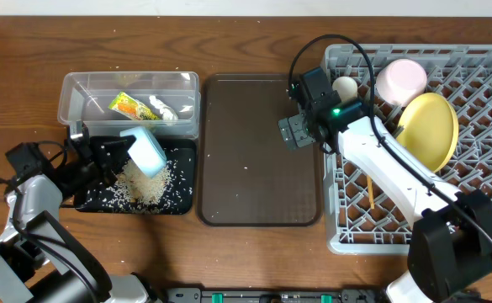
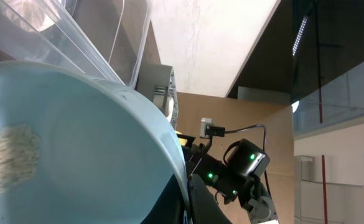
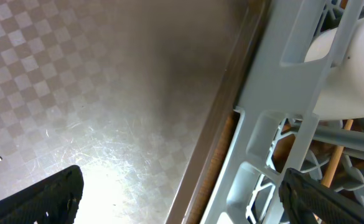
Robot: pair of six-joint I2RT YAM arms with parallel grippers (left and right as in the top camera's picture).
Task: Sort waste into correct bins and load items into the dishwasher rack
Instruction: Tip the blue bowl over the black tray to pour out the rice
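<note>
The light blue bowl (image 2: pixel 76 143) fills the left wrist view, with a smear of rice stuck inside it. The left pincer (image 1: pixel 121 151) is clamped tight on the bowl and holds it tipped on its side over the black tray (image 1: pixel 182 202), I think so the rice can slide out. A heap of rice (image 1: pixel 140 187) lies in that tray right under the bowl. Just behind it, the clear tub (image 1: pixel 77 93) holds the green-and-yellow wrapper (image 1: pixel 126 106) and the white tissue (image 1: pixel 163 109). The right pincer (image 1: pixel 289 133) has its fingers wide apart and holds nothing. It hangs over the edge of the brown tray (image 1: pixel 258 151), right beside the grey rack (image 1: pixel 481 59). The rack holds the yellow plate (image 1: pixel 431 130) leaning on its edge, the pink cup (image 1: pixel 401 80), the small white cup (image 1: pixel 344 86) and the chopsticks (image 1: pixel 369 189). The bowl looks like the last thing to go in.
</note>
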